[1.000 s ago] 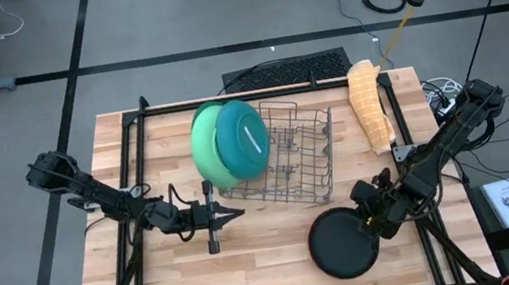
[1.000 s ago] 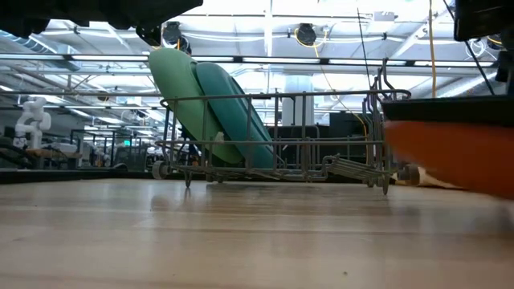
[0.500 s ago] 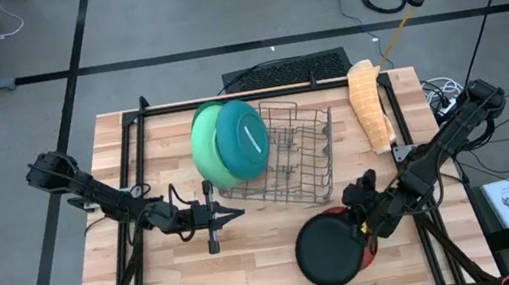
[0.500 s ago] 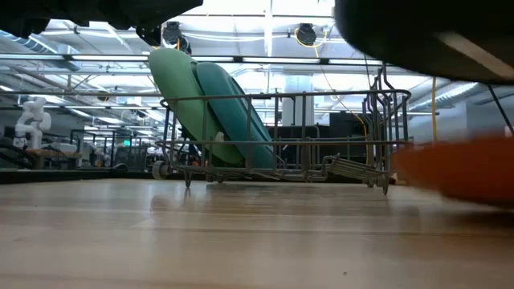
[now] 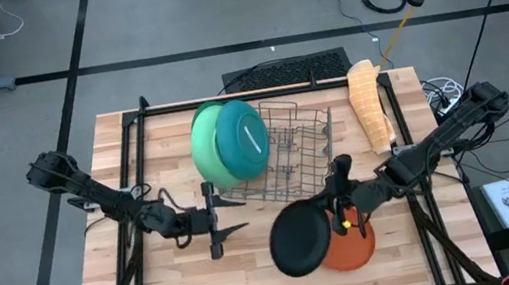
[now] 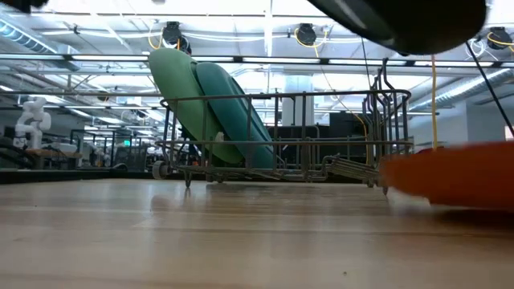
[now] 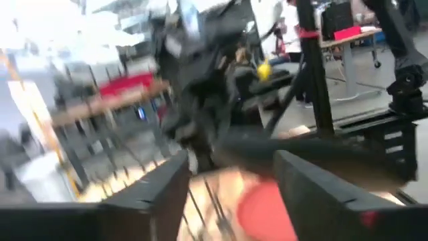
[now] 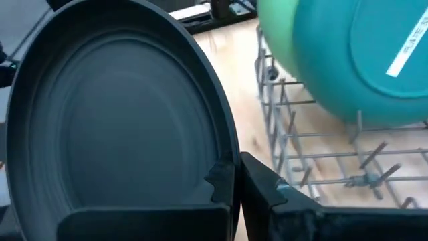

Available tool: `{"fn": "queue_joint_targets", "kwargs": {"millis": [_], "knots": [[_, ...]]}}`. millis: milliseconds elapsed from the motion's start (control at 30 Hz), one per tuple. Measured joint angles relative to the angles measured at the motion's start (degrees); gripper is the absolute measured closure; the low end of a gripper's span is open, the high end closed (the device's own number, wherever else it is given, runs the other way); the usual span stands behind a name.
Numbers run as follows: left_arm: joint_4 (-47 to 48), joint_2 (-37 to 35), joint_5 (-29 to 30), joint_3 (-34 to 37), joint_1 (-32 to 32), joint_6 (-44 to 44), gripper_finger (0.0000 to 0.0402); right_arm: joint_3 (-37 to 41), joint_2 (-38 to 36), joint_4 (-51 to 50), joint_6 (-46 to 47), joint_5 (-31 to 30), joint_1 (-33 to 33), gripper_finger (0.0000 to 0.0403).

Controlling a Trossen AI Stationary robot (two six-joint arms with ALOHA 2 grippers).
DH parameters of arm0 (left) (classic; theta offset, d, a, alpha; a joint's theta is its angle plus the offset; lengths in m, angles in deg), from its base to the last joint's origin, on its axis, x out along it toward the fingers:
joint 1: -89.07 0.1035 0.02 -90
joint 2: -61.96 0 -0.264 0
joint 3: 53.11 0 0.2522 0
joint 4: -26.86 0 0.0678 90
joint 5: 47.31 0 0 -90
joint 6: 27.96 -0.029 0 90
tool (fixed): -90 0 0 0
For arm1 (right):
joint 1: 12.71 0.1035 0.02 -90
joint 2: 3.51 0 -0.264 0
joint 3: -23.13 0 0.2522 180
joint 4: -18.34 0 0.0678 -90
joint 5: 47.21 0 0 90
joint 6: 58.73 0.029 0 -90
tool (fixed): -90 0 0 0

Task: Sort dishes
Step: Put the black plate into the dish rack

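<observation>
A light-green plate (image 5: 203, 148) and a teal plate (image 5: 242, 136) stand on edge, leaning, in the left end of the grey wire rack (image 5: 298, 161). My right gripper (image 5: 343, 212) is shut on a black plate (image 5: 299, 240) in front of the rack. An orange-red plate (image 5: 353, 249) lies flat on the table just right of the black one and partly under it. My left gripper (image 5: 233, 214) stands open near the rack's left front corner, with nothing between its fingers. My right gripper pinches the black plate's rim (image 8: 224, 175) between its two fingers, one finger on each face. The fingers slant down from the table's right. The plate hangs tilted, its hollow face toward the wrist, lifted clear of the table and of the orange-red plate.
A folded yellow cloth (image 5: 368, 105) lies at the table's far right. A black mat (image 5: 289, 70) sits at the far edge behind the rack. Bare wood lies between my two grippers along the near edge.
My right gripper has gone toward the table's left and up with the black plate, lifting it off the orange-red plate and tipping it. The orange-red plate has stayed on the table. My left gripper has opened where it stands.
</observation>
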Motion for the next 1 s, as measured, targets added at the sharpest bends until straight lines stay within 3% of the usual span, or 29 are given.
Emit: {"fn": "queue_joint_targets", "kwargs": {"millis": [100, 200, 333, 467, 767, 1000], "knots": [[7.28, -0.02, 1.04, -6.55, -2.60, -11.18, 0.0157, -1.54, 0.00, -1.99, -1.33, 1.19, -2.52, 0.0400], [21.09, 0.04, 7.85, -15.98, -3.47, -15.58, 0.0152, -3.42, 0.00, -2.87, -3.79, 0.29, -4.78, 0.0400], [40.55, 0.00, 18.85, -29.34, -2.01, -2.54, 0.0151, -6.14, 0.00, -2.89, -9.51, -4.74, -6.34, 0.0401], [52.44, -0.02, 21.88, -38.01, -0.08, 7.40, 0.0151, -9.29, 0.00, -3.56, -16.59, -14.95, -6.95, 0.0401], [53.69, -0.02, 23.77, -42.08, 0.53, 9.57, 0.0151, -12.81, -0.02, -3.72, -29.29, -42.18, -7.01, 0.0401], [63.16, 0.00, 26.50, -42.05, 3.44, 22.42, 0.0151, -12.81, 2.29, -4.72, -29.94, -52.87, -7.88, 0.0401]]}}
